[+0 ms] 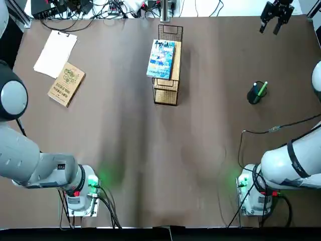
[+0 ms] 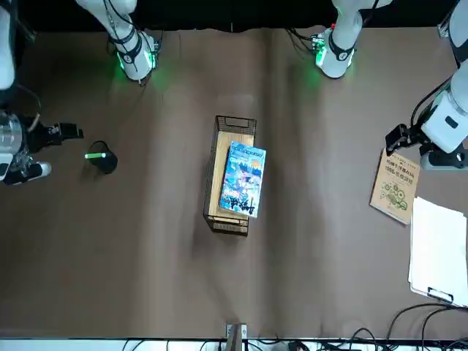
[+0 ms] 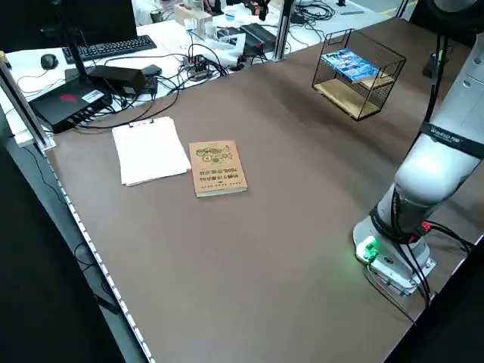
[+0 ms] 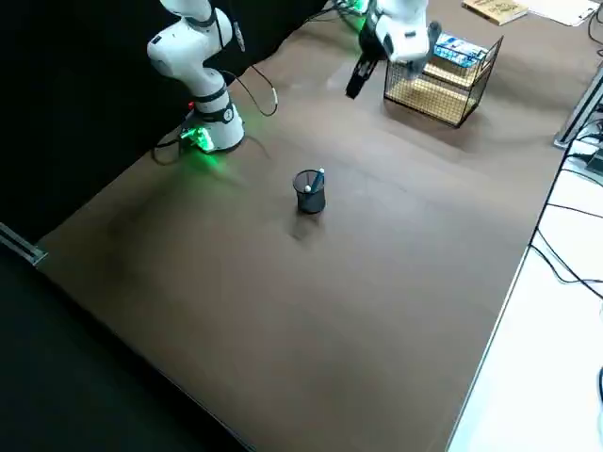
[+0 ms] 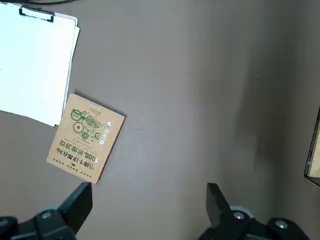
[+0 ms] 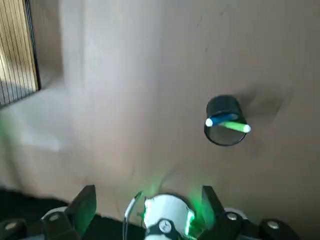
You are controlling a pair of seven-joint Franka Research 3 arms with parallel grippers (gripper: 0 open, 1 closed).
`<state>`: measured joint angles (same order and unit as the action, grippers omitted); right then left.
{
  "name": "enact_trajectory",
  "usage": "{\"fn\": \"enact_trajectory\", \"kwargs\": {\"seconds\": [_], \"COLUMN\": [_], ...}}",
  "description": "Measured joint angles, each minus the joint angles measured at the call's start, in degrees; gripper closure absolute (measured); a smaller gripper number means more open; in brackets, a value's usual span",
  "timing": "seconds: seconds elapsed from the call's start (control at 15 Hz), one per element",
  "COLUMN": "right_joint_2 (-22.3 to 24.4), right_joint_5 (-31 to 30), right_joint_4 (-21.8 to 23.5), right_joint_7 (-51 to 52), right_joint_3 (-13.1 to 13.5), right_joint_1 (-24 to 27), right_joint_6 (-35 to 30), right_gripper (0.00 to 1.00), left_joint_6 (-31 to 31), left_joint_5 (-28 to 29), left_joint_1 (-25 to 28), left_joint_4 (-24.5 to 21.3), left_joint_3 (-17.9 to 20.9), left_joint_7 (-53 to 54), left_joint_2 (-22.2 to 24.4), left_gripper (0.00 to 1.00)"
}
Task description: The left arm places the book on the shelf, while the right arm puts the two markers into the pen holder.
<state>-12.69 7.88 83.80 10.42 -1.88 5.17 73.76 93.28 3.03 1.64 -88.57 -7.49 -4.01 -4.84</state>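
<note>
The blue and white book lies flat on the wooden top of the black wire shelf at the table's far middle; it also shows in the front view. The black pen holder stands at the right with the green marker and the blue marker inside it. My right gripper hangs open and empty, high over the far right corner, apart from the cup. My left gripper is open and empty above the left part of the table, looking down on the tan book.
A tan-brown book and a white clipboard with paper lie at the far left. Cables and electronics sit beyond the far edge. A black cable trails from the right arm over the table's near right.
</note>
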Motion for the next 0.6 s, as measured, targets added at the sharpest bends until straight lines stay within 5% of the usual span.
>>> {"fn": "enact_trajectory", "kwargs": {"seconds": [0.4,0.6], "right_joint_2": [6.9,14.3], "right_joint_5": [-6.5,-6.0], "right_joint_4": [1.0,10.5], "right_joint_7": [-8.1,-8.2], "right_joint_3": [0.8,1.8], "right_joint_1": [-7.1,-6.5], "right_joint_6": [6.4,13.0], "right_gripper": [0.0,0.0], "left_joint_6": [0.0,0.0], "left_joint_5": [0.0,0.0], "left_joint_1": [0.0,0.0], "left_joint_4": [0.0,0.0], "left_joint_3": [0.0,0.0], "left_joint_7": [0.0,0.0], "left_joint_2": [0.0,0.0], "left_gripper": [0.0,0.0]}}
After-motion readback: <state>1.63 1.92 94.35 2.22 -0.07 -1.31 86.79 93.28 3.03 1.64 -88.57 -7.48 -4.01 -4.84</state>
